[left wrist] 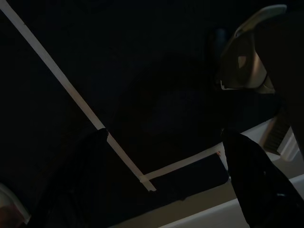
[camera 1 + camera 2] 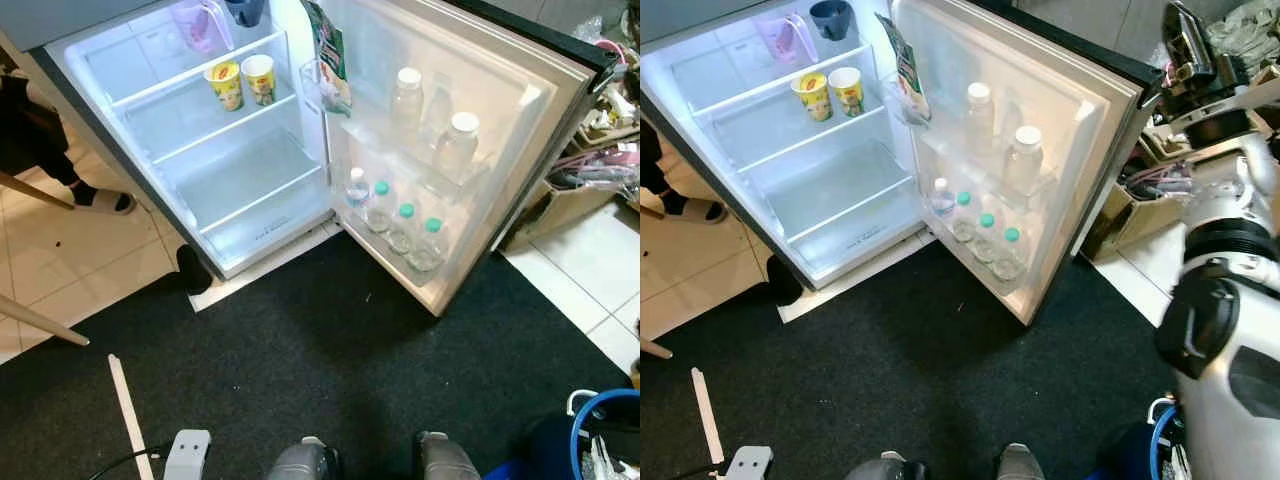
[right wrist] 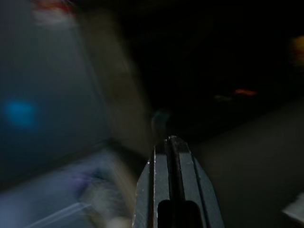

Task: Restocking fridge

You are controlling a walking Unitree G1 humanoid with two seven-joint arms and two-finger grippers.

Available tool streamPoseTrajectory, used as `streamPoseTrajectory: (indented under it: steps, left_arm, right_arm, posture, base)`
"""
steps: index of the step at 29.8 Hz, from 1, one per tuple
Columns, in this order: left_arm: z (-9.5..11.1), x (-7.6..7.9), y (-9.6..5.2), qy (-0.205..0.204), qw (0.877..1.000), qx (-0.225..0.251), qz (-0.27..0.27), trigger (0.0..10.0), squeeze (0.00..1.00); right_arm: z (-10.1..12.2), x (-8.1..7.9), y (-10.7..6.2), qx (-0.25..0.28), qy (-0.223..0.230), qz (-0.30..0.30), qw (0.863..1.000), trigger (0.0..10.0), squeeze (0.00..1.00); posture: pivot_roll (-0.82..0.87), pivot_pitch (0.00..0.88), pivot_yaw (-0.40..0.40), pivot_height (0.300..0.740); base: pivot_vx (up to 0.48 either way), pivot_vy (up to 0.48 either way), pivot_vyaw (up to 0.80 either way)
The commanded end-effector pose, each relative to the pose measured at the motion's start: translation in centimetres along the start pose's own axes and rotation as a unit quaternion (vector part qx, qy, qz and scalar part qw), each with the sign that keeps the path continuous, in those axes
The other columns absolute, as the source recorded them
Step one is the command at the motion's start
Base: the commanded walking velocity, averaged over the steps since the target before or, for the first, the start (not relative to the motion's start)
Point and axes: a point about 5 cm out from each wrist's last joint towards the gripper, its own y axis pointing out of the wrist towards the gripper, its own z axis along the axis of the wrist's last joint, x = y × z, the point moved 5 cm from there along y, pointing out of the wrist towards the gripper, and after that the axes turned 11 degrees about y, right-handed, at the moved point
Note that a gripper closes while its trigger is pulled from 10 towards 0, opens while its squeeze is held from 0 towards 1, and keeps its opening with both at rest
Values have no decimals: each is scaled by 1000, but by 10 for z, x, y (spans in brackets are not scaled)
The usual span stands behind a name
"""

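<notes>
- Left eye view: fridge (image 2: 215, 190) stands open, shelves mostly bare; the restock looks barely begun.
- Door (image 2: 500, 130) racks hold bottles (image 2: 405, 225); two cups (image 2: 243, 80) sit on a shelf.
- Blue basket (image 2: 600, 420) at the robot's right probably holds stock; fetching from it should come next.
- Right gripper (image 3: 173, 142): fingers pressed together, empty, view blurred.
- Left gripper (image 1: 166, 156): fingers spread, low over the dark mat (image 2: 330, 350), well apart from the fridge.

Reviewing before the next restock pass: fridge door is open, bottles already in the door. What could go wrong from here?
1. The lower door shelf already holds a tight row of clear bottles with teal caps; pushing in another could knock one out.
2. The two yellow paper cups stand near the front edge of the glass shelf; a reach past them might tip them.
3. The right gripper is shut, so it must open before any grasp.
</notes>
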Motion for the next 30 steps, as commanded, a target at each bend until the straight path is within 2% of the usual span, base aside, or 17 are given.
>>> streamPoseTrajectory:
  steps: [1,6,12,24,30]
  left_arm:
    - [-16,8,-2,-7,1000,-24,-6,10000,0]
    - [-25,7,-5,-7,999,-31,-7,10000,0]
    - [-35,4,-9,-3,999,-38,-7,10000,0]
    - [-45,-7,-17,17,999,-35,-8,10000,0]
    - [-33,-16,-17,34,999,-20,-5,10000,0]
  right_arm:
    - [-6,9,-4,-14,-17,-25,999,10000,0]
    - [-22,39,-16,-72,-97,-142,982,10000,0]
    - [-29,50,-22,-84,-115,-188,972,10000,0]
    - [-35,56,-27,-96,-122,-211,965,10000,0]
    - [-36,48,-21,-87,-106,-186,973,10000,0]
  posture:
    - [-21,147,66,740]
    - [-13,172,71,740]
    - [4,206,85,740]
    - [20,281,120,740]
    - [24,293,128,740]
  base:
    - [0,0,0]
    - [0,0,0]
    - [0,0,0]
    - [0,0,0]
    - [0,0,0]
